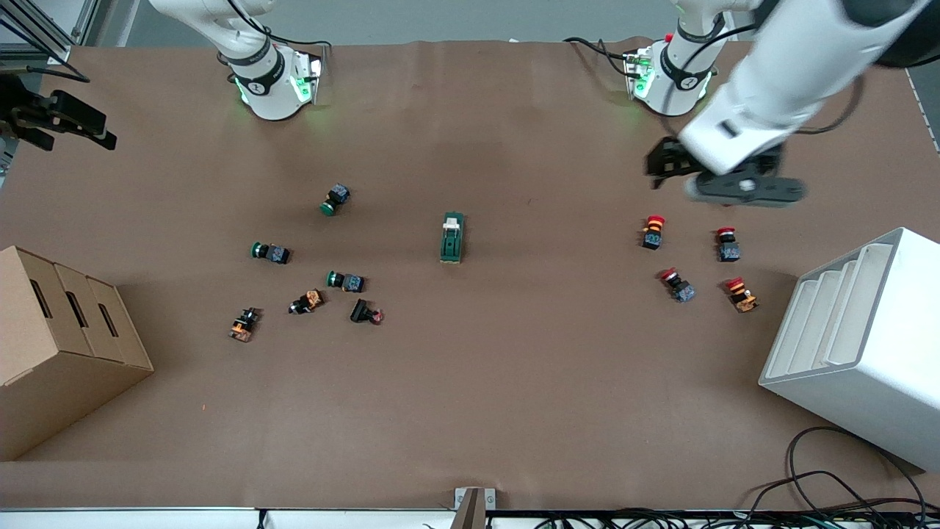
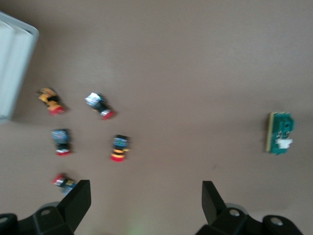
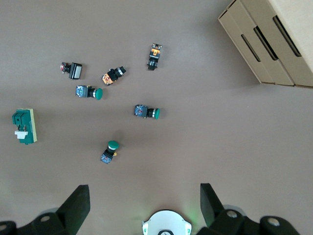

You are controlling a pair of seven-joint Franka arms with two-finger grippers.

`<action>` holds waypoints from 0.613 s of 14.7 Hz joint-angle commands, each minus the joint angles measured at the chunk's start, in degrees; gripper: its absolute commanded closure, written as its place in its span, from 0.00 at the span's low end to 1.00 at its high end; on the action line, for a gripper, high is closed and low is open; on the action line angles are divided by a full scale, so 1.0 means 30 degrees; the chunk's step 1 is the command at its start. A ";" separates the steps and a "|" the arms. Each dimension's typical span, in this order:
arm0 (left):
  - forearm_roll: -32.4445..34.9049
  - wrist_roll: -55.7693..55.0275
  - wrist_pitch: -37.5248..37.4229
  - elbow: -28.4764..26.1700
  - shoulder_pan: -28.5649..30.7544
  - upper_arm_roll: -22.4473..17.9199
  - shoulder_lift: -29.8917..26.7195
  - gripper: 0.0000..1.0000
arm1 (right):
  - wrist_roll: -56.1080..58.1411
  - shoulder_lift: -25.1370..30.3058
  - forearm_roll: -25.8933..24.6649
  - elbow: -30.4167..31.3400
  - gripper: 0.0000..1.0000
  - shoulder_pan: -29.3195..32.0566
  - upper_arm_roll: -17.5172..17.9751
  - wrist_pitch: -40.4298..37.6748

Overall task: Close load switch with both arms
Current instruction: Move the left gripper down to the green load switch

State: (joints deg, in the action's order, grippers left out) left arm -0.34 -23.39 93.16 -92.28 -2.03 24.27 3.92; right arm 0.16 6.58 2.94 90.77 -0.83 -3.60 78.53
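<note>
The load switch (image 1: 452, 237), a dark-green block with a cream lever tab, lies on the brown table midway between the two arms. It also shows in the left wrist view (image 2: 279, 133) and the right wrist view (image 3: 24, 126). My left gripper (image 1: 657, 170) is up in the air over the table near the left arm's base and the red push buttons; in the left wrist view it (image 2: 145, 205) is open and empty. My right gripper (image 3: 144, 205) is open and empty, high over the right arm's base (image 3: 166, 226). It is at the upper-left edge of the front view.
Several red-capped push buttons (image 1: 653, 231) lie toward the left arm's end. Green-capped (image 1: 270, 253) and orange-and-black ones (image 1: 306, 301) lie toward the right arm's end. A cardboard box (image 1: 59, 338) stands at the right arm's end and a white rack (image 1: 859, 345) at the left arm's end.
</note>
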 commanded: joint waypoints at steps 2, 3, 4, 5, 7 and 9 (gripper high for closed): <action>0.0289 -0.4997 0.2949 -0.1402 -0.1252 0.1548 0.1212 0.00 | -0.0024 -0.0464 0.0044 -0.0376 0.00 0.0189 -0.0003 -0.0131; 0.0260 -0.5934 0.4178 -0.2133 -0.2041 0.1548 0.1562 0.00 | -0.0054 -0.0842 -0.0043 -0.0433 0.00 0.0102 0.0027 -0.0132; 0.0289 -0.7249 0.5293 -0.2720 -0.2803 0.1548 0.1827 0.00 | -0.0084 -0.1020 -0.0044 -0.0405 0.00 0.0072 0.0027 -0.0074; 0.0463 -0.8538 0.6522 -0.3277 -0.3565 0.1548 0.2119 0.00 | -0.0055 -0.1254 -0.0102 -0.0405 0.00 0.0130 -0.0002 0.0072; 0.2213 -1.1086 0.8140 -0.3925 -0.5263 0.1548 0.3200 0.00 | 0.0003 -0.3032 -0.0073 -0.0434 0.00 0.0306 -0.0002 0.0191; 0.4380 -1.3551 0.8788 -0.3928 -0.6905 0.1548 0.4635 0.00 | 0.0208 -0.4357 -0.0043 -0.0492 0.00 0.0684 -0.0032 0.0335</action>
State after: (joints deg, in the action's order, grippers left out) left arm 7.62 -58.19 117.51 -104.17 -19.13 29.05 14.55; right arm 0.14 -1.43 2.89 90.75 -0.48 -4.00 79.20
